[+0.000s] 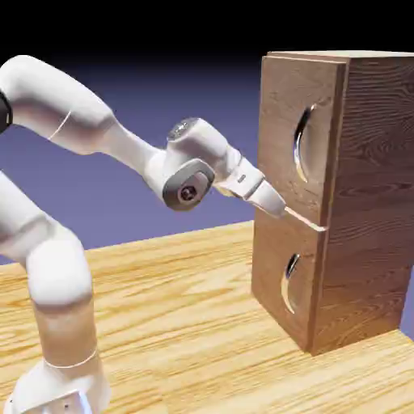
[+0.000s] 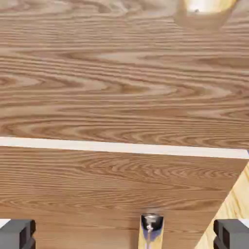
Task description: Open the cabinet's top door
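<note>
The claw (image 2: 124,234) is being held wide apart near the seam, nothing being gripped. The top door (image 1: 279,109) is sitting closed on the cabinet's upper front. Being aimed low, the jaws are sitting below the top door's handle.

The arm (image 1: 69,103) is glossy white with rounded segments, thin seams between them, a grey-rimmed round joint cap (image 1: 188,185) with a dark centre, and grey, blocky fingertips (image 2: 229,234).
</note>
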`<state>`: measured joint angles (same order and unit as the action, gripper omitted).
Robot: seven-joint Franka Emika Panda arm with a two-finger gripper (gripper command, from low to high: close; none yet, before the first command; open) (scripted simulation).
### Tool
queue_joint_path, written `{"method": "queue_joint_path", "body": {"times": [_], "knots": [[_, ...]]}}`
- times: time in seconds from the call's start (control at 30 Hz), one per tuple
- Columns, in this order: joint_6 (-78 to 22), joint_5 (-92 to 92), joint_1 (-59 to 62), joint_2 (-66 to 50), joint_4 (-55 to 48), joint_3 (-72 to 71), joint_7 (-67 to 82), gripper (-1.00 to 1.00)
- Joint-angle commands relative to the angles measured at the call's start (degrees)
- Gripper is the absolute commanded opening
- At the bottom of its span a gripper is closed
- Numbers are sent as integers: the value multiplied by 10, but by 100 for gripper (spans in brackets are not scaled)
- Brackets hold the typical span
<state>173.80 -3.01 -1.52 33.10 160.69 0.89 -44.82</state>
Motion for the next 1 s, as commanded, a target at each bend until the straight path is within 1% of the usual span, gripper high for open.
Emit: {"method": "queue_joint_path", "body": {"times": [0.0, 0.97], "knots": [[-2, -25, -7, 4, -3, 7, -20, 100], [-53, -748, -208, 109, -79, 222, -589, 100]]}}
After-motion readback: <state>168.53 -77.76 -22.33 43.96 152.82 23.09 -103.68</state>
